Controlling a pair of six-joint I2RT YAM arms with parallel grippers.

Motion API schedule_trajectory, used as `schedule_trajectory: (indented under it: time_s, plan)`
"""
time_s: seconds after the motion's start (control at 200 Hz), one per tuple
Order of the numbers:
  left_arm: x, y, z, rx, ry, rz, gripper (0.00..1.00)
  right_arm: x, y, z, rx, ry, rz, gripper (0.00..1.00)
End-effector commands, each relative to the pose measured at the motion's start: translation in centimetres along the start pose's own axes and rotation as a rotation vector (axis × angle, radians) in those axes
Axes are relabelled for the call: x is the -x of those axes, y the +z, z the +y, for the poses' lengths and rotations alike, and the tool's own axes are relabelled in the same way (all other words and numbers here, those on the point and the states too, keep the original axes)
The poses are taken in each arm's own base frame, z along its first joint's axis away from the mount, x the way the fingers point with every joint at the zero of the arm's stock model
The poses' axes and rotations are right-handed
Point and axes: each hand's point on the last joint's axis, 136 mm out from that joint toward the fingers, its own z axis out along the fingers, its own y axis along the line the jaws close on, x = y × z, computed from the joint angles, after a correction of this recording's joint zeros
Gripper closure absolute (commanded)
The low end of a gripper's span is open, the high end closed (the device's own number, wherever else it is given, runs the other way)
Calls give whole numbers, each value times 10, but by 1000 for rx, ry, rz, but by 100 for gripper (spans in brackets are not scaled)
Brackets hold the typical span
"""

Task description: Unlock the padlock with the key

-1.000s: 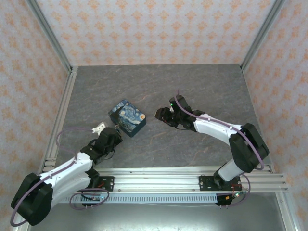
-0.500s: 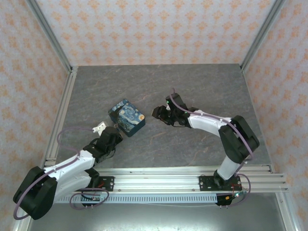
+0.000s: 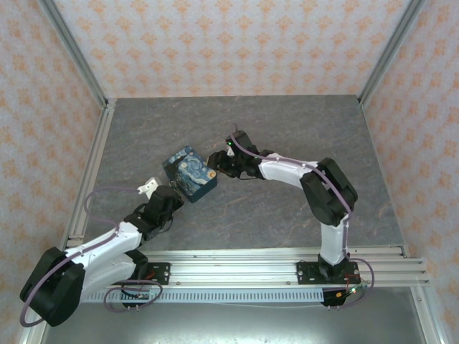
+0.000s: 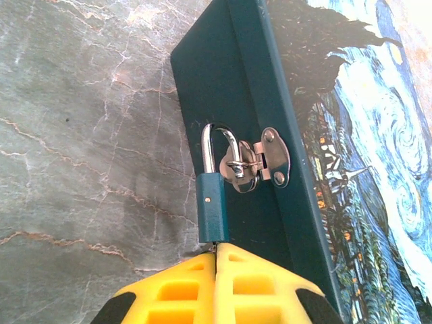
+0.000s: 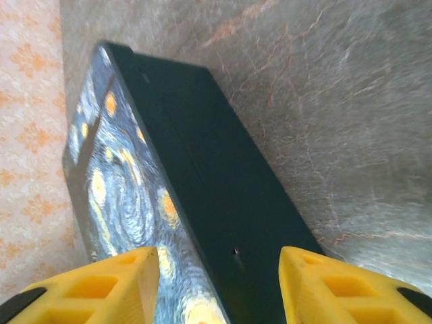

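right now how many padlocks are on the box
1: a teal padlock hangs from the hasp on the side of the box, its base at the tips of the left gripper. The box's far sides are partly hidden.

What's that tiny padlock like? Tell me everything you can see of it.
The padlock is tiny, with a slim teal-blue body that looks like painted metal, one small rivet, and a shiny silver hoop. The hoop passes through the ring of the silver latch on the dark teal side of the painted box. The lock lies alongside that side, over the marble table. The left claw, shut, sits right at its bottom end. Whether it is locked I cannot tell.
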Motion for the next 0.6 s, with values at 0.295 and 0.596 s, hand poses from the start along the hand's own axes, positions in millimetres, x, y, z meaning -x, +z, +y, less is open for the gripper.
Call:
schedule_trajectory:
  time_s: [0.295,0.596]
  plan:
    - [16,7,-10,-27,4,-53,100,-32,15,-11,-9,6,71,67]
    - [21,6,4,-3,65,-14,100,-44,10,-32,-60,24,71,70]
